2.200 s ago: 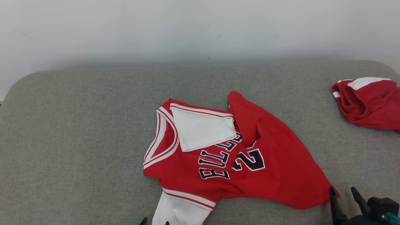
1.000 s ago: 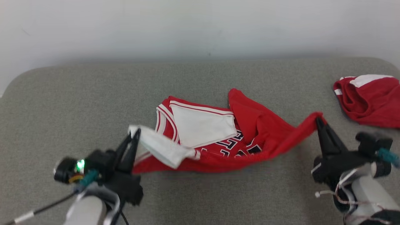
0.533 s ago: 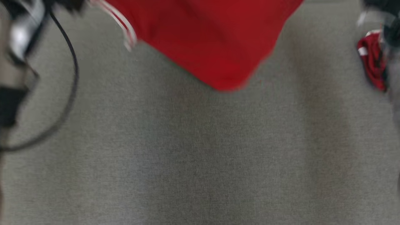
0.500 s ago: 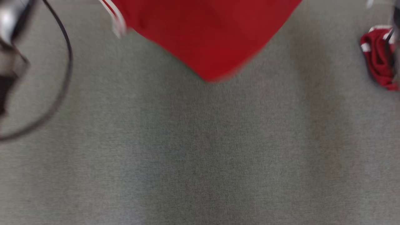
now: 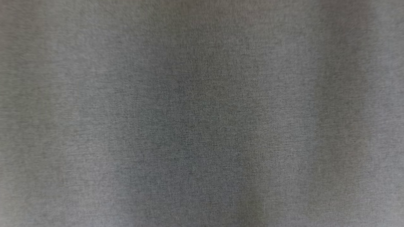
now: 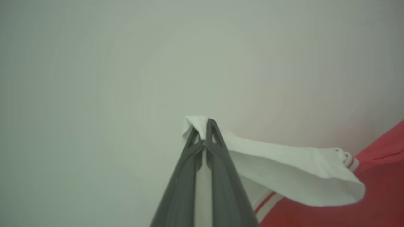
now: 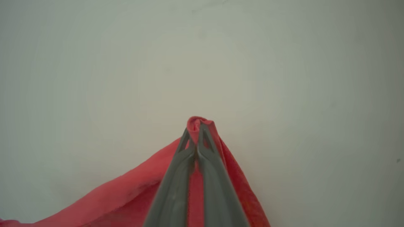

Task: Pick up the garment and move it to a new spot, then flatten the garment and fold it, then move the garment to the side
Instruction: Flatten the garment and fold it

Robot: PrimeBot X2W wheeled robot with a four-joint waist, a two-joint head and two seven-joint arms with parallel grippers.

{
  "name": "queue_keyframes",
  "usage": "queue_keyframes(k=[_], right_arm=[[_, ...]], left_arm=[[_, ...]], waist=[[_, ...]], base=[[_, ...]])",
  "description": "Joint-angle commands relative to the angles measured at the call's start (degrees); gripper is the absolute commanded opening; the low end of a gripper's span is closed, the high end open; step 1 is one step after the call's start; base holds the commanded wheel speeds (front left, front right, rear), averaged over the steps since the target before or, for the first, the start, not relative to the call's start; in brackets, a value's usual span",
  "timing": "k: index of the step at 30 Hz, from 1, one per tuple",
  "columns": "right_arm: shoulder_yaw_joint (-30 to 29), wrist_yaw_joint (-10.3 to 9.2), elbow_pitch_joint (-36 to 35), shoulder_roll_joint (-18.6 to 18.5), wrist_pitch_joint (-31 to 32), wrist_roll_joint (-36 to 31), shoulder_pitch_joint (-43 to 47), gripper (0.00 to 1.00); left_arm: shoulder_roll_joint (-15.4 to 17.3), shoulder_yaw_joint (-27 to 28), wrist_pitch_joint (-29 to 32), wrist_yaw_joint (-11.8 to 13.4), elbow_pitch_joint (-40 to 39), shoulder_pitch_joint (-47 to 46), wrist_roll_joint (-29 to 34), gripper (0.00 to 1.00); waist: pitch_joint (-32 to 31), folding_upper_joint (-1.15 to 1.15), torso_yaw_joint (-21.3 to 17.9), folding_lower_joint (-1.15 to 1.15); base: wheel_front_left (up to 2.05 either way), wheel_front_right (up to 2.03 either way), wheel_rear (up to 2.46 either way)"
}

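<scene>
- A second ago the garment (image 6: 380, 192) lay mostly on the grey cushion (image 5: 202, 113), with only two ends pinched and raised. Now both wrist views show it hanging against the pale wall (image 6: 94, 78), so it appears to have been lifted above the cushion.
- The head camera has also tipped down. Its blurred view now takes in plain cushion fabric, and that shift is the camera's own, not the cloth's.
- The left gripper (image 6: 205, 130) is clenched on the tip of the white sleeve (image 6: 293, 170). The sleeve trails away from the fingers towards the striped trim and the red body.
- The right gripper (image 7: 198, 129) is clamped on a bunched red corner. The cloth falls away below and to the side of its fingers.
- For the task, the pick-up looks done and the carry to a new spot on the cushion is under way. Flattening and folding are not yet done.
- The garment hangs between the two grips, and how far above the cushion cannot be told.
</scene>
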Motion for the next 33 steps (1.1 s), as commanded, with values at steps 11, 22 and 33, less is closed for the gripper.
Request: queue_keyframes(k=[11,22,33], right_arm=[[-1.6,-0.12,8.5,2.0,-3.4,-5.4,-10.6,0.00],[-2.4,-0.12,9.6,2.7,-5.1,-7.3,-8.7,0.00],[-2.8,-0.13,8.9,4.1,-5.9,-8.4,-2.2,0.00]], left_arm=[[-3.9,-2.5,-8.8,0.2,12.9,-13.2,2.8,0.00],[-4.9,-5.6,-11.6,0.1,18.9,-16.0,1.6,0.00],[-4.8,-7.5,-15.2,0.1,19.4,-9.1,-3.9,0.00]], waist=[[5.7,-0.02,-0.6,-0.03],[7.5,-0.02,-0.5,-0.03],[3.7,-0.02,-0.3,-0.03]], base=[[0.00,0.00,0.00],[0.00,0.00,0.00],[0.00,0.00,0.00]])
